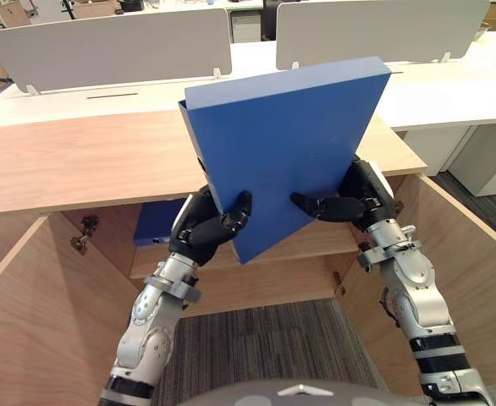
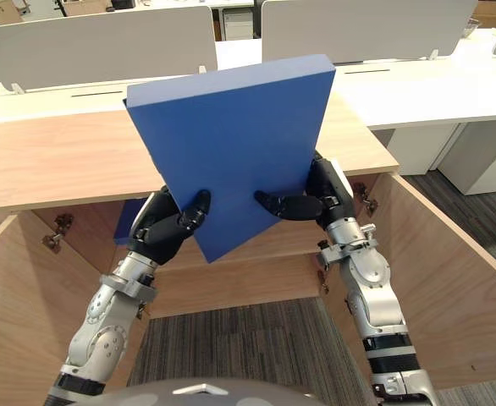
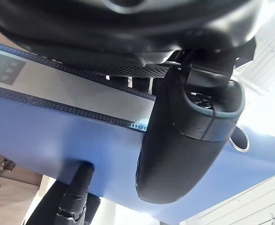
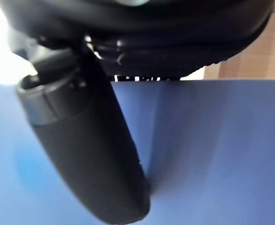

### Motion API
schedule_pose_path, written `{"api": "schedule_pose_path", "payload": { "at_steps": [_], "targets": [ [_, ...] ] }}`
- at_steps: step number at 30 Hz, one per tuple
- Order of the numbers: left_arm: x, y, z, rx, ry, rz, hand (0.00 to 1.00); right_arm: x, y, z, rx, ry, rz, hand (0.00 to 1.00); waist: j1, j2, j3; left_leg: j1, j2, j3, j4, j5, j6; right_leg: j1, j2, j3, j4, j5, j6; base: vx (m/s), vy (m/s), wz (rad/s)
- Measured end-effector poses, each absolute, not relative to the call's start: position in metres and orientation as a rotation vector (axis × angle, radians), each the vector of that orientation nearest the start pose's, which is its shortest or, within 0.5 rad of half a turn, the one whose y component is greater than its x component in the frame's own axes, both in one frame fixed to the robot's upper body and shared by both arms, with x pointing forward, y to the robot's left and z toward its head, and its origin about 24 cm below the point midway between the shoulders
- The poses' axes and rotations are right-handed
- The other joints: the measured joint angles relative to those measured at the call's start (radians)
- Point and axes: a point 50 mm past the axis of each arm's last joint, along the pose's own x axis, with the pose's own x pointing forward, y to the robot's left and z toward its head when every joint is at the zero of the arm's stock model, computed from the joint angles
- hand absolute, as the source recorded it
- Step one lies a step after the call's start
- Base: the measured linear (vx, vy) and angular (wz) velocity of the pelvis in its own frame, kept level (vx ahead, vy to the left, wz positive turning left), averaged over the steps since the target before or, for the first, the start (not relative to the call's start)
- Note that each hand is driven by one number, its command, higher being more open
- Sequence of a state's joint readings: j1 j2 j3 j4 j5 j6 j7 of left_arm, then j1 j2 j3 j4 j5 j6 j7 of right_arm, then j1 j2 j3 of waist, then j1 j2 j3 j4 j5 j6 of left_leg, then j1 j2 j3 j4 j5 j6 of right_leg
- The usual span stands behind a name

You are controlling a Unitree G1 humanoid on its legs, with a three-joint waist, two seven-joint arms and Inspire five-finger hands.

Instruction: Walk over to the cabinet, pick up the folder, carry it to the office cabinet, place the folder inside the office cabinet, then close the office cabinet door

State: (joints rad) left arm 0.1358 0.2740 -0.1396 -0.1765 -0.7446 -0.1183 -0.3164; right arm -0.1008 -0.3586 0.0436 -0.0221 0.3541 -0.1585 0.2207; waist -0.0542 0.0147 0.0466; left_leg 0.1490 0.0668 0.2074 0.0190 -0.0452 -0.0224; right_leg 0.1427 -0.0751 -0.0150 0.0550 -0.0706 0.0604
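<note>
A thick blue folder (image 1: 286,144) is held tilted in the air in front of the open wooden office cabinet (image 1: 79,161), one corner pointing down. My left hand (image 1: 207,225) grips its lower left edge, thumb on the front face. My right hand (image 1: 354,200) is closing around the lower right edge, its thumb lying across the blue cover. In the left wrist view the thumb (image 3: 184,145) reaches past the folder's spine (image 3: 72,136) onto the blue cover. In the right wrist view the thumb (image 4: 86,154) lies on the blue cover (image 4: 212,154).
Both cabinet doors (image 1: 28,313) stand swung open at left and right (image 1: 472,279). Another blue folder (image 1: 157,222) lies on the inner shelf (image 1: 307,245). White desks with grey dividers (image 1: 112,46) stand behind the cabinet. Grey carpet (image 1: 265,347) covers the floor.
</note>
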Motion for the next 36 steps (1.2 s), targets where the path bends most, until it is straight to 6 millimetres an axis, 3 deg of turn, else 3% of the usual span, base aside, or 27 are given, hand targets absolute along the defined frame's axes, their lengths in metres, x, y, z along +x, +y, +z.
{"api": "schedule_pose_path", "payload": {
  "at_steps": [9,13,14,28,36],
  "targets": [
    [0.222,0.168,0.064,-0.452,-0.150,-0.375,0.00,0.271,-0.188,0.093,-0.065,-0.217,0.338,0.00,0.002,0.000,0.000,-0.004,0.000,-0.001,-0.001,0.000,0.000,-0.002,0.000,-0.001,-0.003,0.003,-0.003,0.00,0.000,0.00],
    [0.225,0.172,0.059,-0.456,-0.141,-0.295,0.00,0.269,-0.177,0.091,-0.040,-0.220,0.394,0.00,0.002,-0.001,0.000,-0.005,-0.001,-0.003,-0.002,0.002,0.001,-0.002,0.000,-0.002,-0.003,0.003,-0.004,0.00,0.000,0.00],
    [0.224,0.170,0.057,-0.454,-0.132,-0.288,1.00,0.269,-0.170,0.090,-0.022,-0.222,0.409,0.00,0.003,-0.002,0.000,-0.005,-0.001,-0.004,-0.003,0.004,0.001,-0.002,0.000,-0.003,-0.003,0.003,-0.004,0.00,0.000,0.00],
    [0.226,0.171,0.063,-0.377,-0.208,-0.104,1.00,0.271,-0.155,0.088,0.122,-0.254,0.244,0.00,0.011,-0.006,-0.001,-0.003,-0.003,-0.018,-0.031,0.021,0.001,-0.003,0.000,-0.015,-0.008,0.003,-0.005,0.00,-0.002,0.02],
    [0.207,0.207,0.079,-0.292,-0.333,0.238,1.00,0.264,-0.163,0.104,0.181,-0.342,0.143,0.00,0.014,-0.006,-0.001,-0.009,-0.002,-0.033,-0.032,0.021,0.001,0.001,0.000,-0.030,-0.014,0.003,-0.004,0.00,-0.006,0.06]
  ]
}}
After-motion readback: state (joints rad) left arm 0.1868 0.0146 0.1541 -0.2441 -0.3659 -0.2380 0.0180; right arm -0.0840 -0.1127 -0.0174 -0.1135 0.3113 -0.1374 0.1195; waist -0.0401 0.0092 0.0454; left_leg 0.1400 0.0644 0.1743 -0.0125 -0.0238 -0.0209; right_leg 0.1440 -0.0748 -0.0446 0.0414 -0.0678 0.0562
